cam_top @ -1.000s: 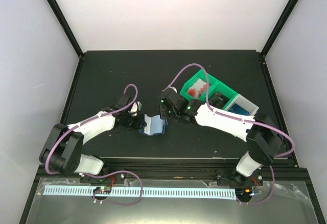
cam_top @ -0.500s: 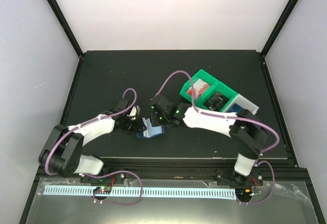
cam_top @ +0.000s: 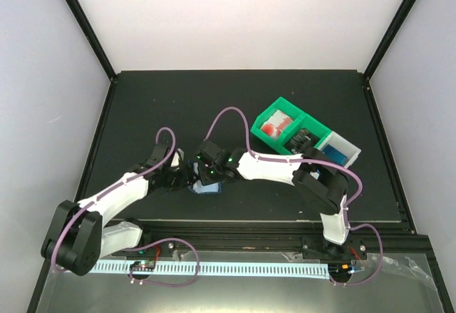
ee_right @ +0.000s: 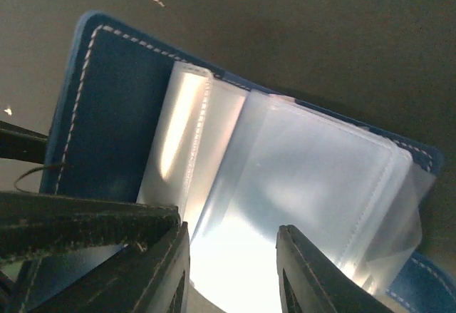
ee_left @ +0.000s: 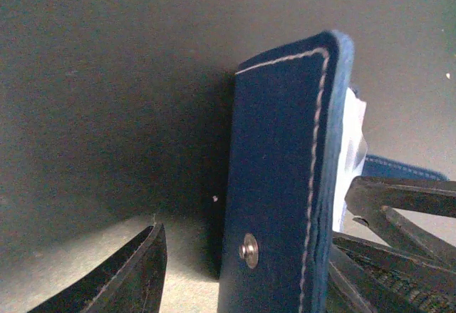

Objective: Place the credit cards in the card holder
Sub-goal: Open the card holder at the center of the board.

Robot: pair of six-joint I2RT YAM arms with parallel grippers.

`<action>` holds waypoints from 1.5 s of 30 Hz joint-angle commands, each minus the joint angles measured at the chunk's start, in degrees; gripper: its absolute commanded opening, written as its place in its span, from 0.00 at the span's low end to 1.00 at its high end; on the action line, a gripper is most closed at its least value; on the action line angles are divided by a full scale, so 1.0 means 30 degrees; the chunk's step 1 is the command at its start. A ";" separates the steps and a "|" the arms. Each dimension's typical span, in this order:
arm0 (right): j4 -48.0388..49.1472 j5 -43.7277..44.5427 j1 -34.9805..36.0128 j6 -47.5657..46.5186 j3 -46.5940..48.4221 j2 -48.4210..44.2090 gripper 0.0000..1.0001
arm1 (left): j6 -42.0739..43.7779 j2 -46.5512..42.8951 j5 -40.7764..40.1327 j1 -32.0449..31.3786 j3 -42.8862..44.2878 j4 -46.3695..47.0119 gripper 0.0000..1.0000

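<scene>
Navy leather first: your small dark navy-blue folding card holder (ee_left: 278,170) lies opened on the black table (cam_top: 157,106). One stitched flap stands upright, and its metal snap stud (ee_left: 249,249) faces the left wrist camera. Left of the holder, your left gripper (cam_top: 189,177) straddles that flap with its jaws released, and the outer finger (ee_left: 139,274) is clear of the leather. Over the holder, your right gripper (ee_right: 231,231) has its fingers spread and clamps nothing, close above the clear plastic sleeves (ee_right: 306,177) fanned inside. Well to the holder's right stands a green-and-white plastic compartment bin (cam_top: 279,106). Blue things (cam_top: 333,155) lie in its white end, too small to call cards.
</scene>
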 commanded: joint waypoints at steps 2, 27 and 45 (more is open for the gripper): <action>-0.0130 -0.0335 0.0337 -0.0452 0.0839 0.0893 0.36 | -0.1038 -0.1636 -0.0935 0.0763 -0.0730 -0.0049 0.52; -0.1236 0.2020 0.1246 -0.1661 0.5001 0.4250 0.45 | -0.2239 -0.8701 -0.6073 0.2404 -0.0313 -0.4796 0.55; -0.3866 0.7252 0.1560 -0.3279 0.5861 0.6367 0.83 | -0.1519 -0.8258 -0.2066 0.2974 -0.1374 -0.2325 0.16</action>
